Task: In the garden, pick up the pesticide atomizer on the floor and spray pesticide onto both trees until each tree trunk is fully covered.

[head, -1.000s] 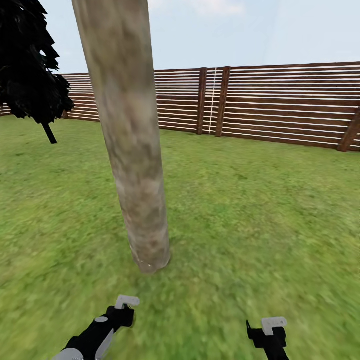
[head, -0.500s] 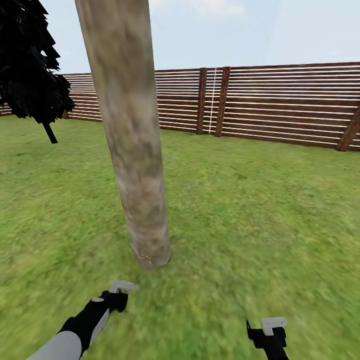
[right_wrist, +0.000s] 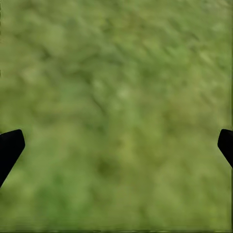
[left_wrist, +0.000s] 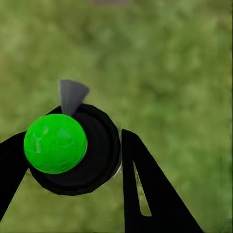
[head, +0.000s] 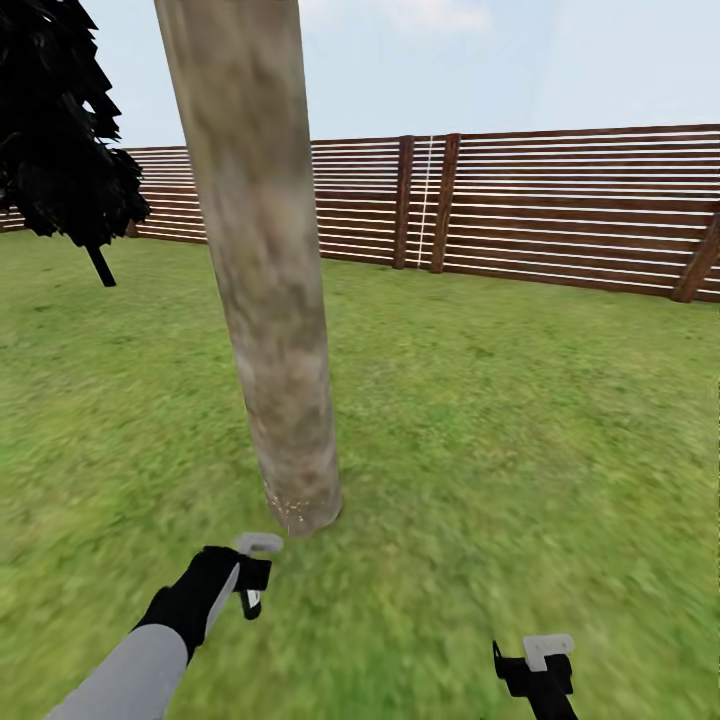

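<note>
A thick, mottled grey-tan tree trunk [head: 270, 300] rises from the lawn just ahead in the head view, leaning slightly left toward its top. My left gripper [head: 250, 583] reaches out close to the trunk's base, a little short of it. In the left wrist view the left gripper [left_wrist: 73, 138] is shut on the pesticide atomizer [left_wrist: 56, 143], a black round body with a bright green cap and a grey nozzle, seen over grass. My right gripper [head: 535, 675] hangs low at the right, and the right gripper [right_wrist: 119, 145] is open over bare grass.
Green lawn [head: 520, 430] spreads all around the trunk. A brown slatted fence [head: 560, 210] closes off the back. A dark thin-stemmed cypress-like tree [head: 60, 130] stands at the far left.
My left arm has stretched forward, carrying its gripper closer to the trunk's base. The right gripper has stayed where it was.
</note>
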{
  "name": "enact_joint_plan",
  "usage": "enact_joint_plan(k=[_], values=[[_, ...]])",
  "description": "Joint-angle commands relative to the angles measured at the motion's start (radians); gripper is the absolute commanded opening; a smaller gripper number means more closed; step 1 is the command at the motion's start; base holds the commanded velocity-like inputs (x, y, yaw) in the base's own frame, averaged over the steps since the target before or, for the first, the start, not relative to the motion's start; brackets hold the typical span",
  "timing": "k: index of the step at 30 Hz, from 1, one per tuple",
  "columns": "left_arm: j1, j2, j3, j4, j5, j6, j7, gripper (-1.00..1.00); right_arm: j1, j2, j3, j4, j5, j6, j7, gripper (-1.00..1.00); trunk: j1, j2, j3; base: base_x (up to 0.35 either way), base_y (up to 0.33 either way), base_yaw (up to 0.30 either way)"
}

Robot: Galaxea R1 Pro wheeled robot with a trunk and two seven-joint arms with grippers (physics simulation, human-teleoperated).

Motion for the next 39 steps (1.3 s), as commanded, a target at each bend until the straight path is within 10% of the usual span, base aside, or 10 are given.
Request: enact_joint_plan(k=[1, 4, 9, 14, 19, 25, 31, 35, 39], values=[[-0.010, -0.015, 0.008, -0.017, -0.021, 0.029, -0.008, -1.00, -0.001, 0.000, -0.007, 0.001, 0.011, -0.003, -0.004, 1.00, 0.000, 0.000, -0.001, -0.058, 0.000, 0.000], [-0.050, -0.024, 0.005, -0.043, -0.020, 0.097, -0.008, -1.00, -0.001, 0.000, -0.007, 0.001, 0.011, -0.003, -0.004, 1.00, 0.000, 0.000, -0.001, -0.018, 0.000, 0.000], [-0.114, 0.057, 0.003, -0.044, -0.017, 0.148, -0.010, -1.00, -0.001, 0.000, -0.007, 0.001, 0.011, -0.003, -0.004, 1.00, 0.000, 0.000, -0.001, -0.001, 0.000, 0.000], [-0.116, -0.028, 0.000, -0.045, -0.025, 0.149, -0.008, -1.00, -0.001, 0.000, -0.007, 0.001, 0.011, -0.003, -0.004, 1.00, 0.000, 0.000, -0.001, -0.137, 0.000, 0.000], [-0.145, 0.073, 0.004, -0.047, -0.020, 0.189, -0.035, -1.00, -0.001, 0.000, -0.007, 0.001, 0.011, -0.003, -0.004, 1.00, 0.000, 0.000, -0.001, -0.013, 0.000, 0.000], [-0.196, -0.013, -0.050, -0.071, -0.025, 0.311, -0.076, -1.00, -0.001, 0.000, -0.007, 0.001, 0.011, -0.003, -0.004, 1.00, 0.000, 0.000, -0.001, 0.000, 0.000, 0.000], [-0.208, 0.090, -0.068, -0.114, -0.023, 0.359, -0.121, -1.00, -0.001, 0.000, -0.007, 0.001, 0.011, -0.003, -0.004, 1.00, 0.000, 0.000, -0.001, 0.000, 0.000, 0.000], [-0.237, 0.036, -0.131, -0.121, -0.025, 0.361, -0.157, -1.00, -0.001, 0.000, -0.007, 0.001, 0.011, -0.003, -0.004, 1.00, 0.000, 0.000, -0.001, 0.000, 0.000, 0.000], [-0.278, 0.051, -0.132, -0.120, -0.028, 0.380, -0.157, -1.00, -0.001, 0.000, -0.007, 0.000, 0.011, -0.003, -0.004, 1.00, 0.000, 0.000, -0.001, 0.000, 0.000, 0.000]])
